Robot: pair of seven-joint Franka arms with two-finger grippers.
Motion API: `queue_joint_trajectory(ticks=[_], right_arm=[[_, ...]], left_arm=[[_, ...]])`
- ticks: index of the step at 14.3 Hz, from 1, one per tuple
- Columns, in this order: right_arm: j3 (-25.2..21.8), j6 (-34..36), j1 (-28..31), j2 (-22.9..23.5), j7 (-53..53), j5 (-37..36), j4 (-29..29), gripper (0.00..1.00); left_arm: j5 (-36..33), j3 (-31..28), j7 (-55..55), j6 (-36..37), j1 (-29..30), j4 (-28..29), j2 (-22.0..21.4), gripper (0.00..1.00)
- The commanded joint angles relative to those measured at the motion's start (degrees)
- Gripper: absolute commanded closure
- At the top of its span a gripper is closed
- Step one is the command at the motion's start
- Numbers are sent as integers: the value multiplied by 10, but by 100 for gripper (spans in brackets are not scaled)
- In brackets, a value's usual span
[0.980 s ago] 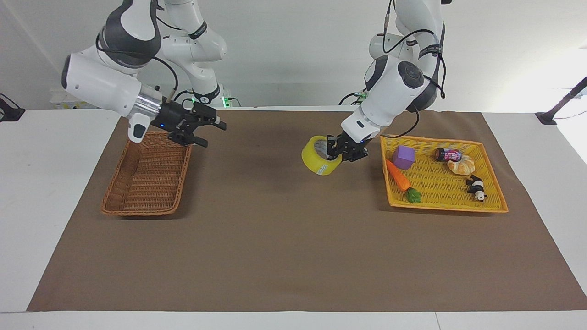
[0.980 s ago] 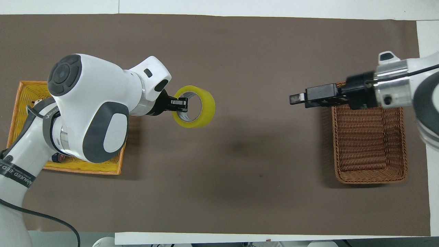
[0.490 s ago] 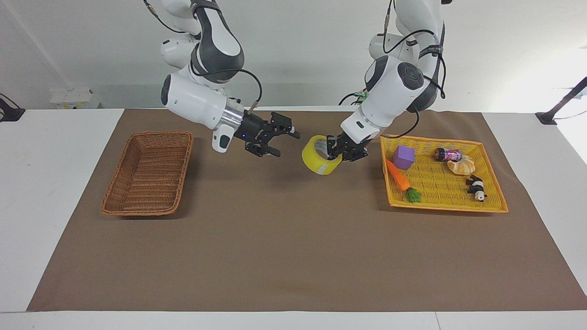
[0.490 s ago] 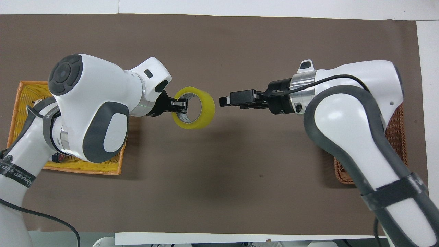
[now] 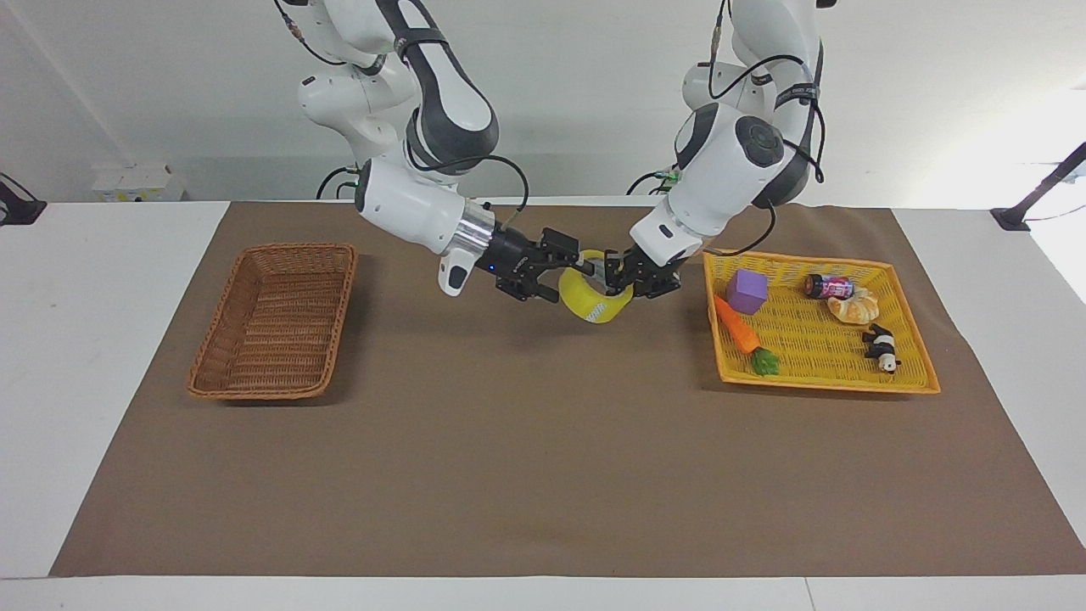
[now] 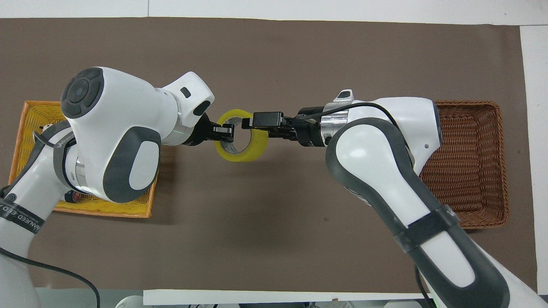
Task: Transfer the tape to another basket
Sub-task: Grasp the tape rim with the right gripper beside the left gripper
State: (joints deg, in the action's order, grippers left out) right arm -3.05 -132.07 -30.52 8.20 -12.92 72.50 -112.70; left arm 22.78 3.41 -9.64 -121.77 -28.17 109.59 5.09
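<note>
Change: your right gripper (image 5: 556,270) is coming in from beside the basket (image 5: 273,321) to the tape (image 5: 591,299), which is staying put in mid-air over the mat (image 5: 543,475), between the two baskets.
Meaning: you are setting up a handover, I judge; the tape is out of the yellow tray (image 5: 908,383) but not yet travelling toward the basket.
Left gripper: your left gripper (image 5: 628,273) is clenching the tape's wall at the side toward the tray, one finger inside the ring.
Right gripper: its jaws are standing apart, straddling the tape's wall on the side toward the basket; nothing is showing them closing yet.
Tape: it is hanging tilted, clear of the mat, near the tray's edge and well apart from the basket.
Facing view: you are seeing the tape's height off the mat, and the tray's carrot (image 5: 736,326), purple block (image 5: 747,290), can (image 5: 828,286), bread (image 5: 853,305) and panda (image 5: 882,348), which the left arm is hiding from above.
Overhead view: you are seeing through the ring (image 6: 242,135), with one right finger reaching over the core and the left fingertip (image 6: 224,129) at the inner wall.
Next: close the right jaws before you loosen the left ones, or the tape may be dropping.
</note>
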Motion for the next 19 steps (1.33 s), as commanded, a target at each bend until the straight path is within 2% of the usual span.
queue_joint_trajectory(ticks=[1,7,10,17,18,19], right_arm=[[-4,1,-1,-4,0,11,-2,0],[-4,36,22,-3,-5,12,-8,2],[-4,42,23,-3,-8,12,-8,15],[-3,38,13,-5,-15,12,-10,15],[-4,38,6,-5,-18,12,-10,23],[-4,38,5,-5,-25,12,-11,39]], left_arm=[[5,-11,9,12,-10,-4,-2,100],[3,-11,15,17,-8,-5,-2,100],[3,-11,17,18,-7,-5,-3,100],[3,-11,17,18,-7,-5,-2,100],[3,-11,17,18,-7,-6,-2,100],[3,-11,17,17,-8,-6,-2,100]])
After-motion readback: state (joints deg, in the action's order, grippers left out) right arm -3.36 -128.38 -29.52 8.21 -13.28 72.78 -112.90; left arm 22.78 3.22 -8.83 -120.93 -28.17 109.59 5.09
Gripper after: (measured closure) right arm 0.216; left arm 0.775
